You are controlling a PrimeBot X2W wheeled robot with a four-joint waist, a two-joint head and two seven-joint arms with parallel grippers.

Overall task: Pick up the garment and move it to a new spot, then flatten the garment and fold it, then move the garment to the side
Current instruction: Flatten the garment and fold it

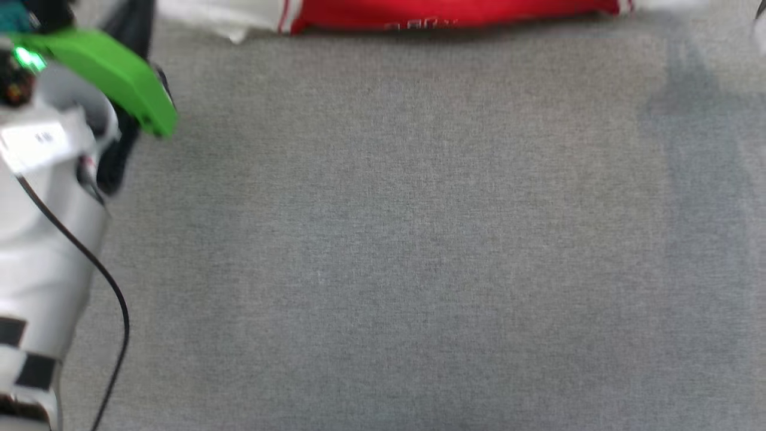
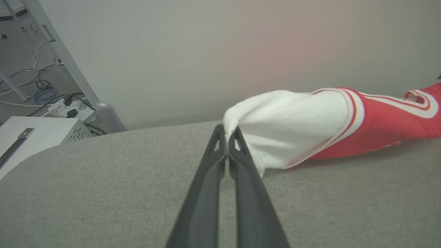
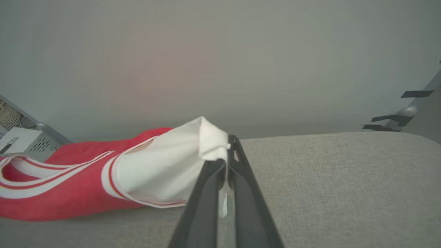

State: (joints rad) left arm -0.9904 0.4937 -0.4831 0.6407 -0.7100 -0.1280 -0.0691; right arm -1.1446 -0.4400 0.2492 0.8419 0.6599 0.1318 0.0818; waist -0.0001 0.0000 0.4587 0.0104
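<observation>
The garment (image 1: 449, 15) lies stretched along the far edge of the grey surface (image 1: 389, 239), which extends broadly toward the robot. The left gripper (image 2: 227, 132) and the right gripper (image 3: 226, 155) are each clamped on a white sleeve, fingers nearly level and well above the surface.

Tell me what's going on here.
The robot has the garment, a red jersey with white sleeves, pinched at both sleeve ends. The left gripper is shut on one white sleeve tip and the right gripper on the other. The jersey is stretched between them at the far side of the grey fabric surface. The sleeve tips are raised, and the red body sags onto the surface or hangs just above it.
</observation>
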